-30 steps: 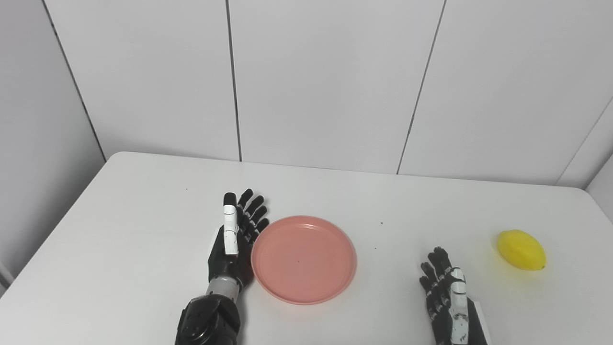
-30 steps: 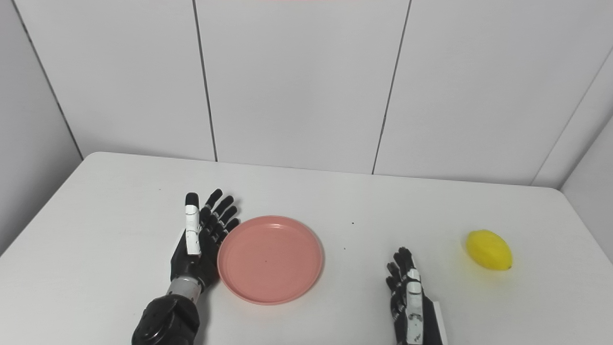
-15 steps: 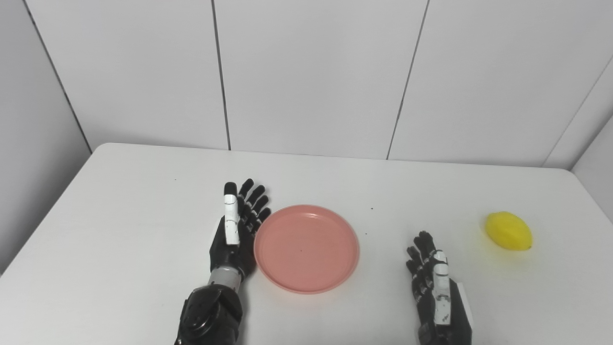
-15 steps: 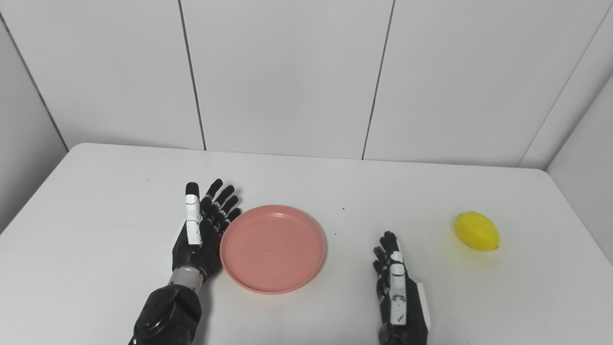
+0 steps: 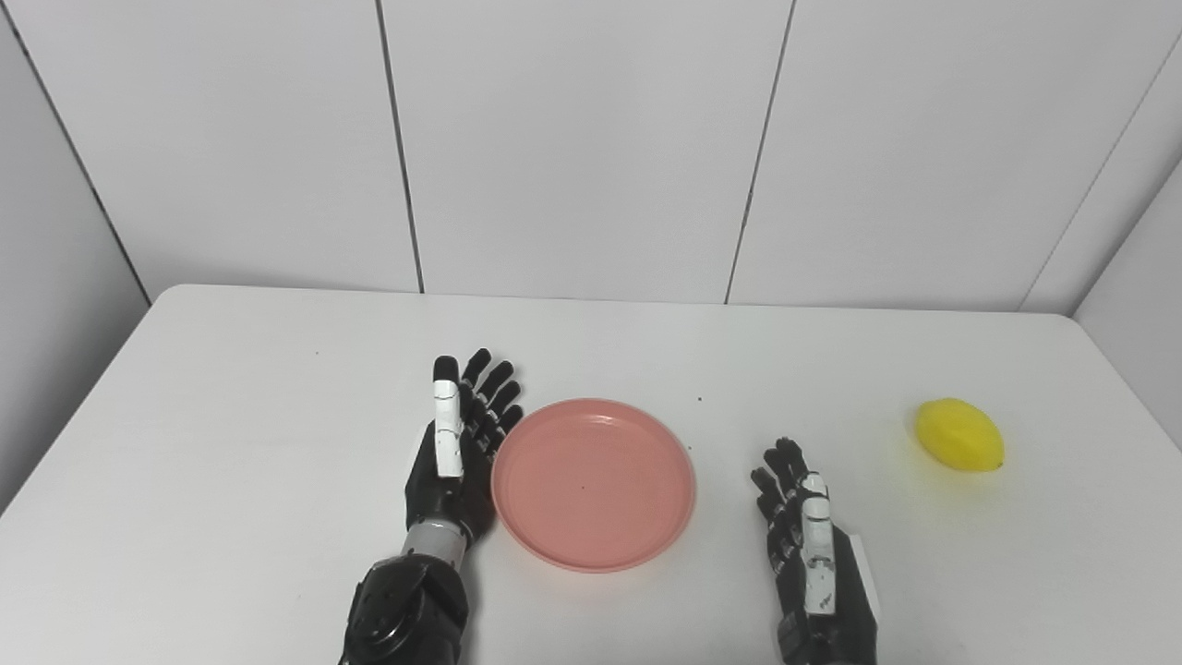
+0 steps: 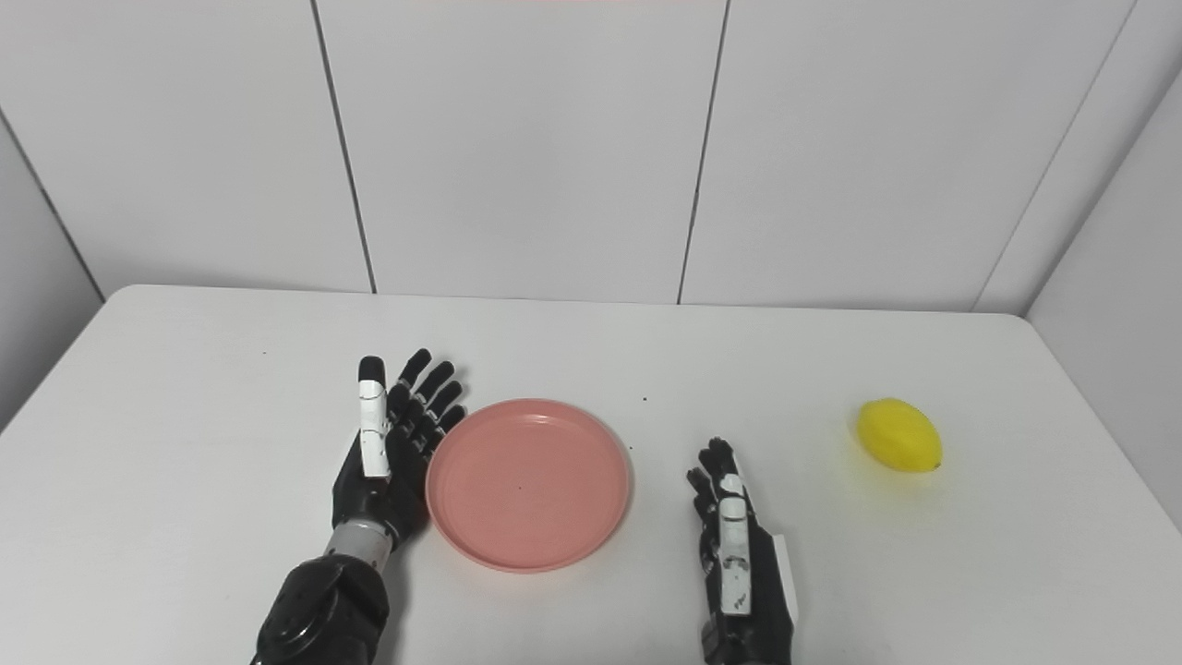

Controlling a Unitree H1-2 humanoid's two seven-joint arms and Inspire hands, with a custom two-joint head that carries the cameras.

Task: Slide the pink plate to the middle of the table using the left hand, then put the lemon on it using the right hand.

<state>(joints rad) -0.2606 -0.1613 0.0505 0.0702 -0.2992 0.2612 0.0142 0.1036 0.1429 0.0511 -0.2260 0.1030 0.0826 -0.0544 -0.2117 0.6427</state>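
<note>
A round pink plate [image 5: 593, 483] lies flat on the white table [image 5: 231, 425], a little left of the middle. My left hand [image 5: 457, 453] stands on edge, open, its palm side against the plate's left rim. My right hand [image 5: 808, 554] is open and empty, near the front edge to the right of the plate, apart from it. A yellow lemon [image 5: 958, 435] lies on the table at the far right, well beyond my right hand. The lemon also shows in the right eye view [image 6: 898, 435].
White panelled walls [image 5: 572, 139] close off the back and both sides of the table. The table's right edge runs close behind the lemon.
The whole picture has shifted, so the camera has moved. My right hand has hardly moved. The plate and left hand have moved right together, closer to the lemon.
</note>
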